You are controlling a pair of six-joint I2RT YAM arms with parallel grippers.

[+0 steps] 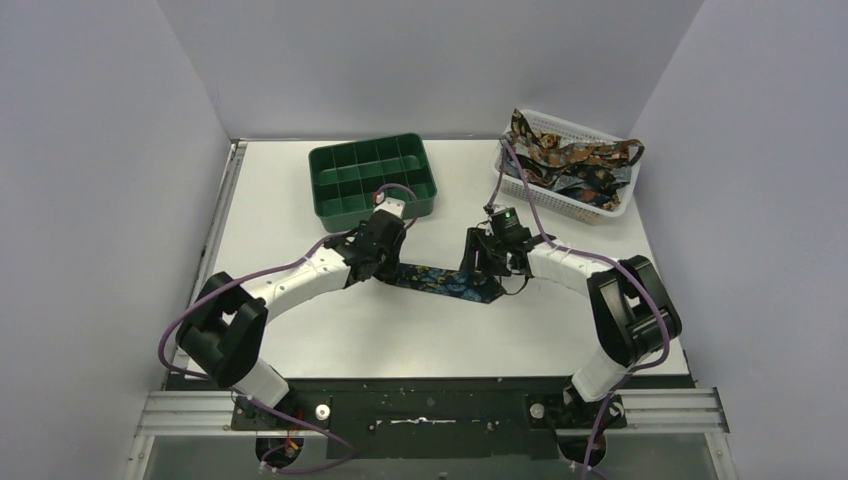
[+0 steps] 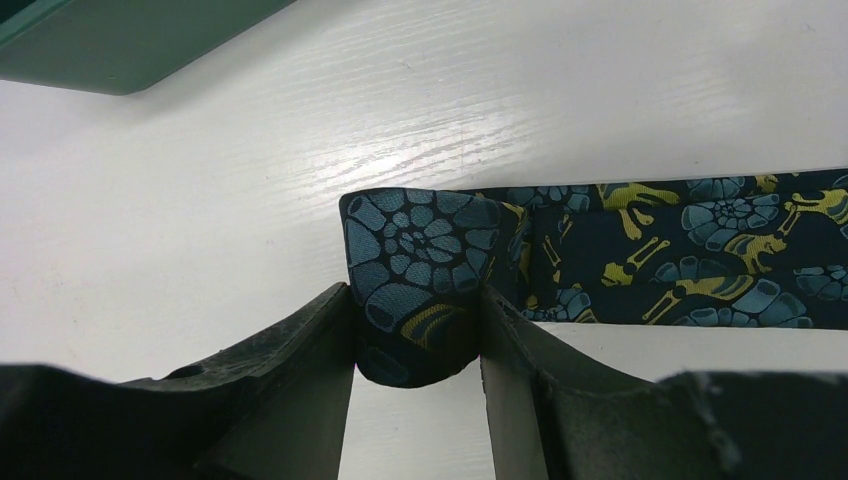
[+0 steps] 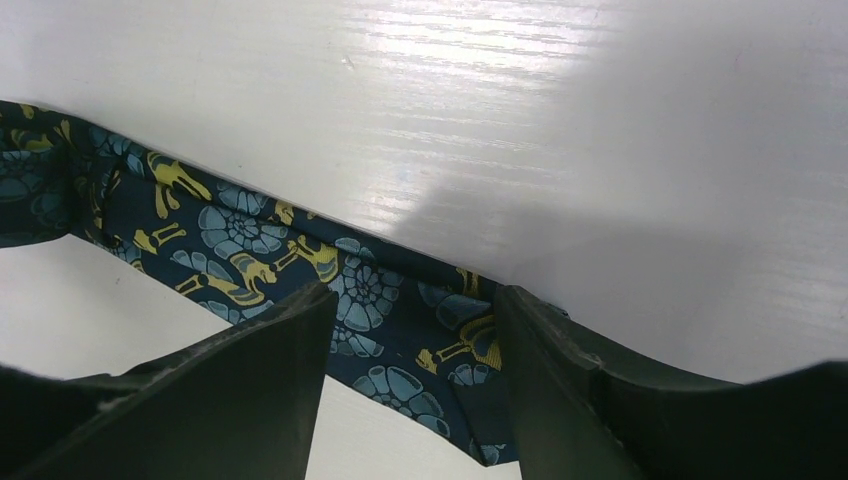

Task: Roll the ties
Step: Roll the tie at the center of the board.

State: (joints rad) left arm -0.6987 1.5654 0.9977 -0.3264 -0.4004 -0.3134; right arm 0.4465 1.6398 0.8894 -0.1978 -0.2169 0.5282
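One tie (image 1: pixel 440 282), dark navy with blue shells and yellow marks, lies flat on the white table between my two grippers. My left gripper (image 1: pixel 378 262) is shut on its folded-over narrow end (image 2: pixel 412 270), which sits rolled between the two fingers (image 2: pixel 300 350); the rest of the strip runs off to the right (image 2: pixel 700 250). My right gripper (image 1: pixel 492 262) is open, its fingers (image 3: pixel 270 360) straddling the tie's wide end (image 3: pixel 400 330) low over the table. The pointed tip shows between them. More ties (image 1: pixel 560 160) lie heaped in the white basket.
The green compartment tray (image 1: pixel 372 178) stands just behind the left gripper; its corner shows in the left wrist view (image 2: pixel 120 40). The white mesh basket (image 1: pixel 610 205) stands at the back right. Grey walls enclose the table on three sides.
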